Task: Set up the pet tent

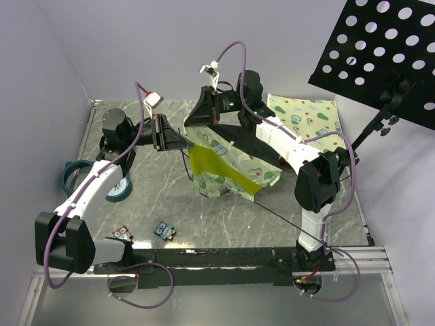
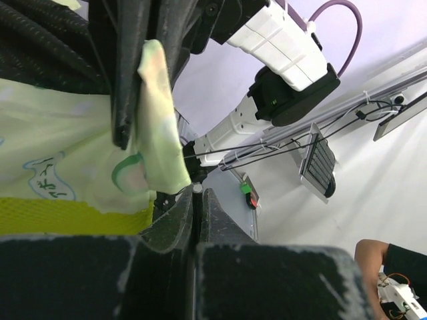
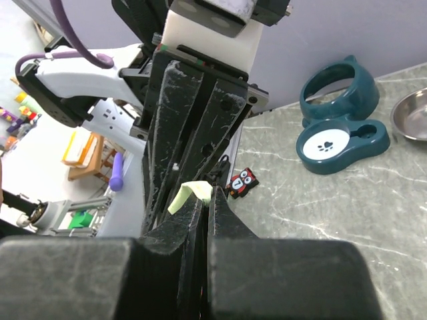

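Pet tent [image 1: 228, 163] at the centre of the table [image 1: 204, 217], seen from above as a slack, crumpled heap of avocado-print cloth with a lime-yellow panel folded over its front. It had no dome shape. A thin pole [image 1: 292, 221] trailed loose from it toward 5 o'clock. The right gripper [image 1: 192, 124] was clamped on a tab of the tent's pale cloth at its 10 o'clock edge, lifting that edge. The left gripper [image 1: 189, 144] met the same edge with jaws pressed together; what lay between them could not be made out. The flat mat [image 1: 306, 121] lay at 2 o'clock, the teal pet bowl [image 1: 117, 189] at 9 o'clock. Judged progress: early. The cloth was gathered, but the poles apparently remained to be arched and the base spread.
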Controlling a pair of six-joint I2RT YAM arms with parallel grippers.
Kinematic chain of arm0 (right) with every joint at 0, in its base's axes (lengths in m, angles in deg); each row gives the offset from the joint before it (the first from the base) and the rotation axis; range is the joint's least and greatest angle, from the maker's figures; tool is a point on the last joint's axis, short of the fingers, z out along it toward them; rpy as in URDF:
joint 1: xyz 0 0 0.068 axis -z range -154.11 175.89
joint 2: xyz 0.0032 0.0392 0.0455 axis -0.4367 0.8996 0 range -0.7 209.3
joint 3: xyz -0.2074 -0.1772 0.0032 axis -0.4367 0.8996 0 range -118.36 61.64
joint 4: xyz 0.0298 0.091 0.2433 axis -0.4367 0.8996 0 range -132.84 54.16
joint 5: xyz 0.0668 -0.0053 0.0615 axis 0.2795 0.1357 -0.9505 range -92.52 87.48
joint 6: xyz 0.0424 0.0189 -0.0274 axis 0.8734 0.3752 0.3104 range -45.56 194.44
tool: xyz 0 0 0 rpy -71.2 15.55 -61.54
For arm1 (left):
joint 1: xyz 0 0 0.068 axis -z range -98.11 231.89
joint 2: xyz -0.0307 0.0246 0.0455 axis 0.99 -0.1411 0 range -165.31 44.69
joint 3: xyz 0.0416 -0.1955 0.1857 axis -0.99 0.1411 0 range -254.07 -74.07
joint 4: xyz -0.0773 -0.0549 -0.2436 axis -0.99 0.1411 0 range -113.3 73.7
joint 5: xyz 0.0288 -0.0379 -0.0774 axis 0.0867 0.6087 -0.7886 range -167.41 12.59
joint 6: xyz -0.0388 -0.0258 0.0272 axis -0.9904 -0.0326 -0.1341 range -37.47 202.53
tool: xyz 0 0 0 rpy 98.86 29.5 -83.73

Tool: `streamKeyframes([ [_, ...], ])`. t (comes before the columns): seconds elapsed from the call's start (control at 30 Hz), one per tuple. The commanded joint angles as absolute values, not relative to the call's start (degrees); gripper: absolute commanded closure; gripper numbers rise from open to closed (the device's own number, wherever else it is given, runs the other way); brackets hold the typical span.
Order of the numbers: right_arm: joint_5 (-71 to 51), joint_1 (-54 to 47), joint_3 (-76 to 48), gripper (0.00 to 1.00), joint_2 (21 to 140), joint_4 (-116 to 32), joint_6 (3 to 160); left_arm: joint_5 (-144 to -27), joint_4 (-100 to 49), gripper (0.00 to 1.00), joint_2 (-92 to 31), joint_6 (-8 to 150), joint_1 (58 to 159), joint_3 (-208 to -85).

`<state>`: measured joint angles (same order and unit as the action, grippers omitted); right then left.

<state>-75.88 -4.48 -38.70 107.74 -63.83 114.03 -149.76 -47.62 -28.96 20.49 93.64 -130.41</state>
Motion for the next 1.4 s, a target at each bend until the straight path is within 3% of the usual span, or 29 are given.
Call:
streamKeyframes([
  [0.0,-65.71,-4.69,-41.72,1.00,99.76,-76.33,115.13,-157.21,-37.89,0.99,-30.11,15.47,98.24,-126.11],
  [1.37,-60.00,-4.25,-41.11,1.00,98.53,-73.86,115.13,-153.87,-46.77,0.99,-28.88,5.71,104.39,-113.36],
])
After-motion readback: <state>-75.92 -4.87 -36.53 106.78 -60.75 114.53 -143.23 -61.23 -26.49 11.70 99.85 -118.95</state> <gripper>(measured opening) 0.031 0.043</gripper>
